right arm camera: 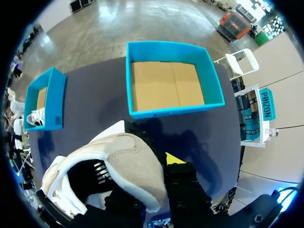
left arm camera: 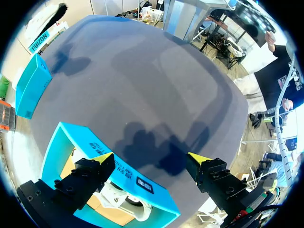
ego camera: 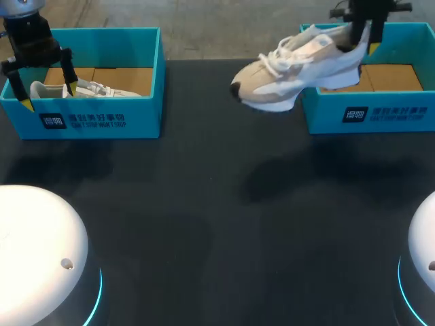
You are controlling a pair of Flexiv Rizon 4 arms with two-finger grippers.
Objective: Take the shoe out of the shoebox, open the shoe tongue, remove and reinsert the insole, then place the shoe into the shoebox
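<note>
The shoe [ego camera: 292,71] is a low trainer in beige suede and white panels, with white laces, a thick white sole and a dark patch at the toe. It hangs in the air at about 1 o'clock on the table [ego camera: 217,204], toe pointing toward 9 o'clock and dipped a little, its heel over the left wall of the right shoebox [ego camera: 370,112]. The right gripper [ego camera: 360,37] comes down on the heel and is clamped on it. In the right wrist view one yellow-tipped finger [right arm camera: 173,159] lies against the outside of the beige heel [right arm camera: 133,166], while the other is hidden by the shoe. A white collar and dark lining show around the opening.

Ahead of that gripper sits the right shoebox [right arm camera: 175,108] — bright blue walls, brown cardboard floor. The left shoebox [ego camera: 88,119], the same blue, stands at 10 o'clock, well apart from the first, and holds a second shoe [ego camera: 88,88], pale and white-laced. The left gripper [ego camera: 47,95] hangs over this box with its fingers spread wide and gripping nothing. In the left wrist view one finger [left arm camera: 102,159] is over the box's inside and the other [left arm camera: 199,160] beyond its wall, over dark tabletop. The shoe's shadow falls on the table at the centre — nothing lies there.
</note>
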